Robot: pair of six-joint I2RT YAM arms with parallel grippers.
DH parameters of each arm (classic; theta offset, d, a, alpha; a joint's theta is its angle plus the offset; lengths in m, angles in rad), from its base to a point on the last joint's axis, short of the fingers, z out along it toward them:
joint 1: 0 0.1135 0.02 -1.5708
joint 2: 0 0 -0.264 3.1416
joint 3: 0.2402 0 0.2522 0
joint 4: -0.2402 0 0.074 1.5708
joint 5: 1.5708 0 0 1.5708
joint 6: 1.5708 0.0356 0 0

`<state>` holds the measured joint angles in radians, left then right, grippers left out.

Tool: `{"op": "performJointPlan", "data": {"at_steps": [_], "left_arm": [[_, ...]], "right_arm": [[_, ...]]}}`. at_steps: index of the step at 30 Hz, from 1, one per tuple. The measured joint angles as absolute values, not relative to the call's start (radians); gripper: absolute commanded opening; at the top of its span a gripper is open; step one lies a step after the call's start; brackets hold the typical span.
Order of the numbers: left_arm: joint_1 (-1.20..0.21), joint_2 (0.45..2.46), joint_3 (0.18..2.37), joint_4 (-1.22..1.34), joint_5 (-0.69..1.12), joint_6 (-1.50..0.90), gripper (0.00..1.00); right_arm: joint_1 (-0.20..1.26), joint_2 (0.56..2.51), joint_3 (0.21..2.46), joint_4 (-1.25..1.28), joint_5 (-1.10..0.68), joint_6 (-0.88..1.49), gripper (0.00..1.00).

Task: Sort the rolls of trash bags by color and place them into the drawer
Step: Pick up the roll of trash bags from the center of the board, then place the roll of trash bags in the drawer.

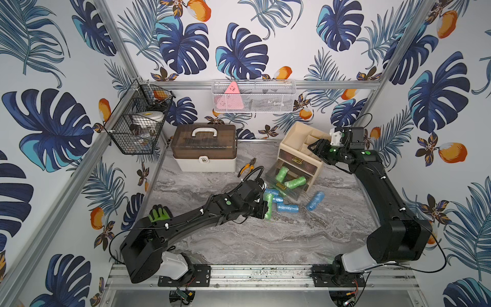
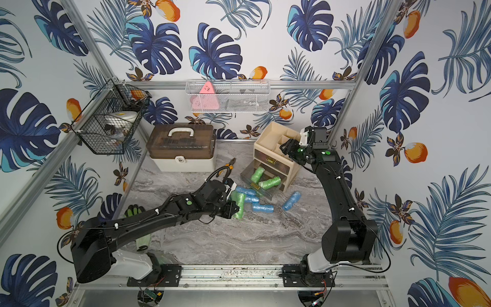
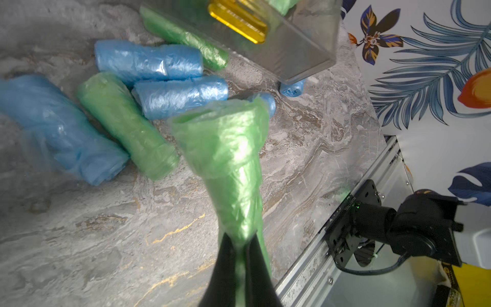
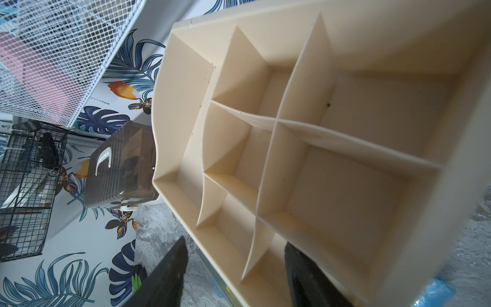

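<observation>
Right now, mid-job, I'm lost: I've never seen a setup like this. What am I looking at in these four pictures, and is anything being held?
The machine is two black robot arms, the left arm and the right arm, mounted at the near edge of a marble-look table. Each ends in a two-finger gripper. Both top views look down on the whole scene; the other two pictures come from a camera on each wrist. The left gripper is shut on a green roll, pinching one end. On the table beside it lie several blue rolls and another green roll. The clear drawer of the beige organizer is pulled open with green rolls inside. The right gripper is open, holds nothing, and hangs over the organizer's top compartments.
</observation>
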<state>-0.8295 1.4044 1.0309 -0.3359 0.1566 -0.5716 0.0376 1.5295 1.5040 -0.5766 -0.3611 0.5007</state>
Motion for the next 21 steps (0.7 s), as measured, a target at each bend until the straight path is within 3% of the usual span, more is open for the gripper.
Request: {"op": "performJointPlan", "data": {"at_steps": [8,21], "left_arm": [[-0.816,1.471,1.254,-0.466,0.153,-0.363,0.0],[-0.694,1.794,1.678,-0.541,0.151,-0.115,0.0]], "right_arm": [[0.038,1.531,1.506,-0.577,-0.361,0.501,0.61],[0.037,1.538,1.52,-0.578,-0.374,0.508,0.61]]}}
